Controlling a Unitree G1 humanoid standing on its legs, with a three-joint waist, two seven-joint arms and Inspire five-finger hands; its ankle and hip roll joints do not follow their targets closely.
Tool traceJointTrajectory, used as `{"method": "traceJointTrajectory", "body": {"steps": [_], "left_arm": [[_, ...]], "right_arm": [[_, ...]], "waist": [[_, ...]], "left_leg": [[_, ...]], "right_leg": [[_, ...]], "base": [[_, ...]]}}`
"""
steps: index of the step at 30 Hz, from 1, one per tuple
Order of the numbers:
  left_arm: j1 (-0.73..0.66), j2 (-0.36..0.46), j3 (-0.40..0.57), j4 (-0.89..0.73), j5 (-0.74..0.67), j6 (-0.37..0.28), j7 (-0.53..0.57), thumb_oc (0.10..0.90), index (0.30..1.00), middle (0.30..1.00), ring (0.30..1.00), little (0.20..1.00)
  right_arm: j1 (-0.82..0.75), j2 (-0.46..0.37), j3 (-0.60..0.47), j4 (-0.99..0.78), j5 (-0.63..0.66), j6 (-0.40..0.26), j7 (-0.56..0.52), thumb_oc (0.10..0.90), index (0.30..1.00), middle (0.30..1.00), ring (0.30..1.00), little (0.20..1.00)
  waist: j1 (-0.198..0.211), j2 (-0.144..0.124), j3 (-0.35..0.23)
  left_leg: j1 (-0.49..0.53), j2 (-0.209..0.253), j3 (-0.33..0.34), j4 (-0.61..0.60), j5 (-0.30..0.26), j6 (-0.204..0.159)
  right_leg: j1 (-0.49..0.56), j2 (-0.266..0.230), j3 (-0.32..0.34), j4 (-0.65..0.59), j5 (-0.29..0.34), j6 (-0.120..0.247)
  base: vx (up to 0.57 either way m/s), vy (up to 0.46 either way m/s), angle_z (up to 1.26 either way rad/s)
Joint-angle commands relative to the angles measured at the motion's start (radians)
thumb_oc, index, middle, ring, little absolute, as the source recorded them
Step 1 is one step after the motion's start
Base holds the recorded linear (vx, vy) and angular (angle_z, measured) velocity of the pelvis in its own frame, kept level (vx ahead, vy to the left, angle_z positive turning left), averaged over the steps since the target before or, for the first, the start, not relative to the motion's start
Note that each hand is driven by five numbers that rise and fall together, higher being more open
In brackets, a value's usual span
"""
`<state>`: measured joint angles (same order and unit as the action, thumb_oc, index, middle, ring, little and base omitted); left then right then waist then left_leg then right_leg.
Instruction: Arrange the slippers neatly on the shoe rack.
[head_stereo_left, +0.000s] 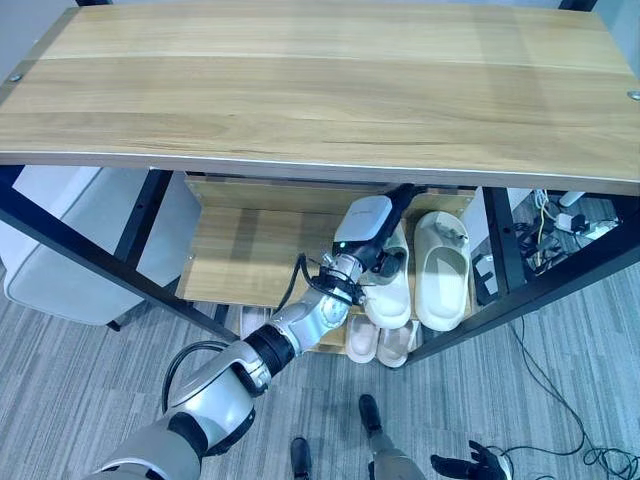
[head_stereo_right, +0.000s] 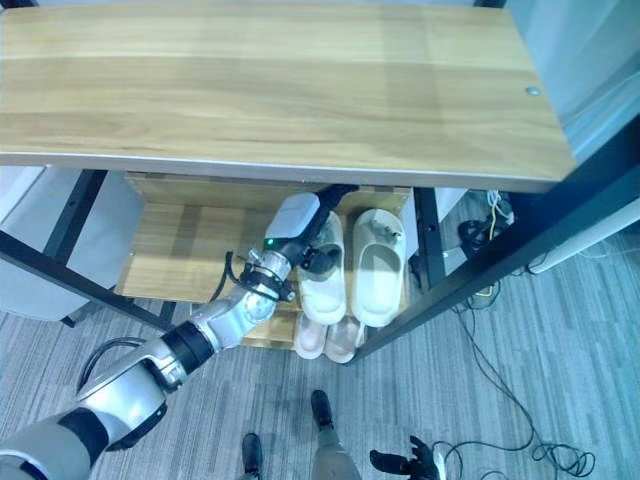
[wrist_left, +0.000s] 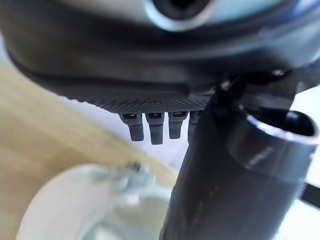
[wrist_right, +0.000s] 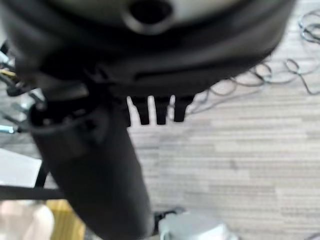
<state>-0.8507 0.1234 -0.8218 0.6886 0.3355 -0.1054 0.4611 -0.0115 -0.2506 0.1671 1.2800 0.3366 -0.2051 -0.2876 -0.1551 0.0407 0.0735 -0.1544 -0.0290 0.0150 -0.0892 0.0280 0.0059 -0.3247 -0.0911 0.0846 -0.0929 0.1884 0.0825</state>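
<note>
Right hand (head_stereo_left: 470, 465) over grey carpet (head_stereo_left: 90, 370), wooden shoe rack (head_stereo_left: 300, 90)

An office or robot test lab fitted with a mock home shoe corner.

Grey striped carpet tiles (head_stereo_left: 80, 370) cover the floor, and a wood-topped counter (head_stereo_left: 320, 80) on a black metal frame (head_stereo_left: 60, 240) stands over a low wooden shoe rack (head_stereo_left: 250, 250) holding pale slippers (head_stereo_left: 441, 268). At about 3 o'clock, loose cables and a power strip (head_stereo_left: 575, 222) lie on the floor; a white armchair (head_stereo_left: 70, 250) sits at about 9 o'clock.
</note>
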Motion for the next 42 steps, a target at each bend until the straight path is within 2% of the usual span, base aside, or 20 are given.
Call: {"method": "traceJointTrajectory", "body": {"steps": [1,10,19,29,42], "left_arm": [[-0.102,-0.062,0.056,-0.014,0.021,-0.087,0.018,0.8,0.9,0.9,0.9,0.9],[-0.099,-0.047,0.028,0.007,0.084,-0.081,0.002,0.8,0.9,0.9,0.9,0.9],[-0.102,-0.007,0.053,-0.031,0.084,-0.08,0.008,0.8,0.9,0.9,0.9,0.9],[-0.06,0.062,0.121,-0.233,-0.026,-0.119,-0.028,0.8,0.9,0.9,0.9,0.9],[0.033,0.11,0.151,-0.377,-0.129,-0.142,-0.118,0.8,0.9,0.9,0.9,0.9]], "right_arm": [[0.029,-0.072,-0.018,0.015,-0.003,-0.015,-0.022,0.8,0.9,0.9,0.9,0.9],[0.03,-0.072,-0.021,0.018,0.001,-0.018,-0.02,0.8,0.9,0.9,0.9,0.9],[0.028,-0.065,-0.023,0.017,0.007,-0.018,-0.014,0.8,0.9,0.9,0.9,0.9],[0.048,-0.04,-0.04,0.018,0.006,-0.003,-0.001,0.8,0.9,0.9,0.9,0.9],[0.068,-0.014,-0.061,0.012,0.012,0.013,0.016,0.8,0.9,0.9,0.9,0.9]], "waist": [[0.012,0.027,-0.007],[0.016,0.026,-0.005],[0.025,0.022,-0.015],[0.041,0.013,-0.033],[0.063,0.005,-0.048]], "left_leg": [[-0.022,0.005,-0.015,0.002,-0.019,-0.026],[-0.024,0.008,-0.019,0.002,-0.018,-0.026],[-0.018,0.01,-0.021,0.002,-0.017,-0.026],[0.001,0.01,-0.034,0.002,-0.018,-0.027],[0.02,0.009,-0.043,0.002,-0.019,-0.025]], "right_leg": [[0.114,0.024,-0.039,0.016,-0.13,0.04],[0.113,0.027,-0.042,0.016,-0.13,0.039],[0.122,0.026,-0.047,0.016,-0.133,0.039],[0.148,0.024,-0.069,0.017,-0.14,0.04],[0.171,0.018,-0.09,0.018,-0.141,0.042]], "base": [[0.0,0.0,0.0],[0.0,0.0,0.0],[0.0,0.0,0.0],[0.01,0.0,0.06],[0.0,0.003,0.03]]}}
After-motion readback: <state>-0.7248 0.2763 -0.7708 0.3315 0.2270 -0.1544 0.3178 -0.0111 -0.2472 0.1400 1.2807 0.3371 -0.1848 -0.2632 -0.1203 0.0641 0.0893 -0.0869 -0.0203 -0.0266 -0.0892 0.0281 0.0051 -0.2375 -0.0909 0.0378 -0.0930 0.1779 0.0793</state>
